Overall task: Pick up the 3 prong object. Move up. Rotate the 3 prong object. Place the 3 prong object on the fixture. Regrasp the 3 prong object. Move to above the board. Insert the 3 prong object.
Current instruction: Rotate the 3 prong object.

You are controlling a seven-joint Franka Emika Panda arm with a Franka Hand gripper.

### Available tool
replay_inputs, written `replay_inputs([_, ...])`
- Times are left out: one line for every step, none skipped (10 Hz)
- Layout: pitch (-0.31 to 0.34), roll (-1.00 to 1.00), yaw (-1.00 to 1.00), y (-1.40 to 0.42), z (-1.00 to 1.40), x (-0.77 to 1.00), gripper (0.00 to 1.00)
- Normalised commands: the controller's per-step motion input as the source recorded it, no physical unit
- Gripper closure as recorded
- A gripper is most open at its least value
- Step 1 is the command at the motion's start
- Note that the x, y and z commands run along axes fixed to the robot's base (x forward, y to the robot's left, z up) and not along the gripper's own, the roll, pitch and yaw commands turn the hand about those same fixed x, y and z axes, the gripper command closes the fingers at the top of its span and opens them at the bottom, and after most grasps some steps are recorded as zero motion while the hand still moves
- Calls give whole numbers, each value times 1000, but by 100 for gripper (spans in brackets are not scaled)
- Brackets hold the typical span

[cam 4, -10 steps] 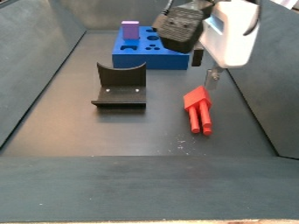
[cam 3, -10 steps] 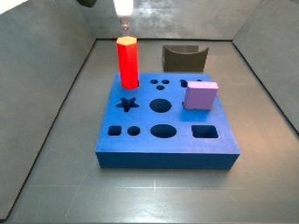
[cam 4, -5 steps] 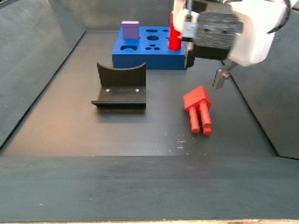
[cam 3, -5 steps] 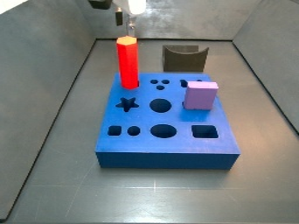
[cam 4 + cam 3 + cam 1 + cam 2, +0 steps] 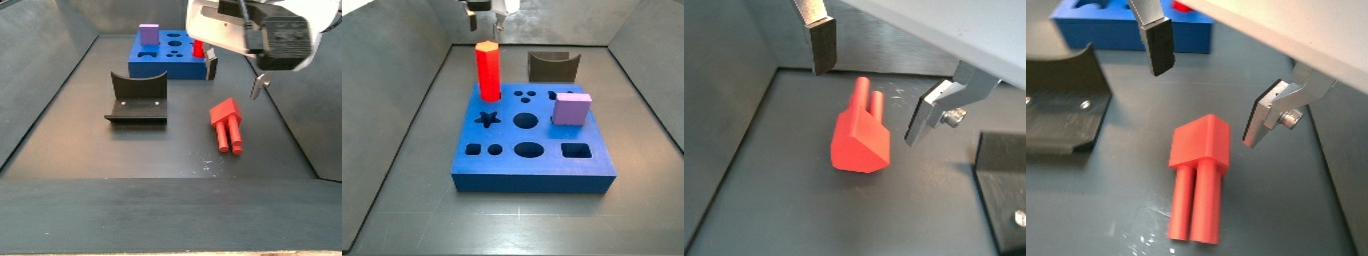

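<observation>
In both wrist views my gripper point(image 5: 871, 65) point(image 5: 1213, 78) hangs with fingers point(image 5: 822, 47) point(image 5: 1267, 115) spread wide, gripping nothing, above the 3 prong object point(image 5: 861, 138) point(image 5: 1197, 177) on the floor. In a side view it point(image 5: 226, 125) lies right of the fixture point(image 5: 138, 100).

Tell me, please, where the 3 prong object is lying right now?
The 3 prong object lies flat on the dark floor beside the fixture, short of the board, with the open gripper above it.
</observation>
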Motion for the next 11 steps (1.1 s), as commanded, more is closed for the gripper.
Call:
replay_inputs([-21, 4, 1000, -1, -30, 38, 0])
replay_inputs([-23, 5, 1000, -1, -30, 38, 0])
replay_inputs([-27, 5, 1000, -1, -30, 38, 0])
replay_inputs([-29, 6, 1000, -1, -30, 38, 0])
replay_inputs([-37, 8, 1000, -1, -31, 38, 0])
replay_inputs([-42, 9, 1000, -1, -31, 38, 0])
replay_inputs([-55, 11, 1000, -1, -31, 37, 0])
replay_inputs([-58, 12, 811, -1, -32, 36, 0])
replay_inputs([-57, 12, 480, -2, -33, 34, 0])
replay_inputs([-56, 12, 310, -2, -34, 33, 0])
replay_inputs([0, 0, 0, 0, -1000, 0, 0])
